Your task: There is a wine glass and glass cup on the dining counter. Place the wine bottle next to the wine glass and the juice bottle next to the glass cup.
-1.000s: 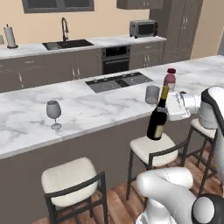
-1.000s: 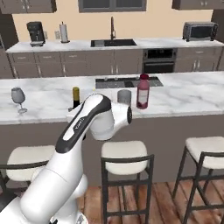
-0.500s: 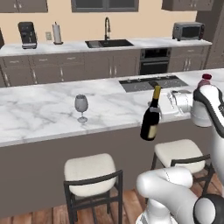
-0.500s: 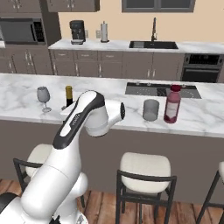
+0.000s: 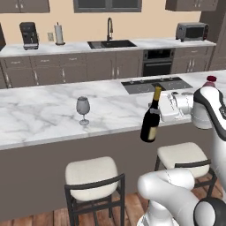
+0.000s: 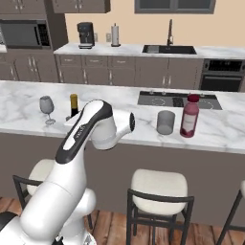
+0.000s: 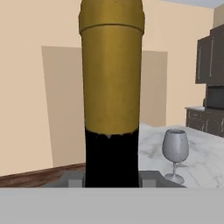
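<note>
marble dining counter: bottle carried toward wine glass

white grey-veined marble dining counter [image 5: 39,119] carries the clear stemmed wine glass [image 5: 82,108] mid-slab. gripper [image 5: 164,107] is clamped on the neck of the dark gold-topped wine bottle [image 5: 151,118], upright, off the counter's near edge, glass to its left.

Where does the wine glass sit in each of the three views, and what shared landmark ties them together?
Left base view: wine glass stands left of centre on the dining counter.
Right base view: at far left on the counter, just left of the wine bottle.
Hand view: lower right, right of the bottle's neck.
Shared landmark: the wine bottle, nearest thing to the glass.
</note>
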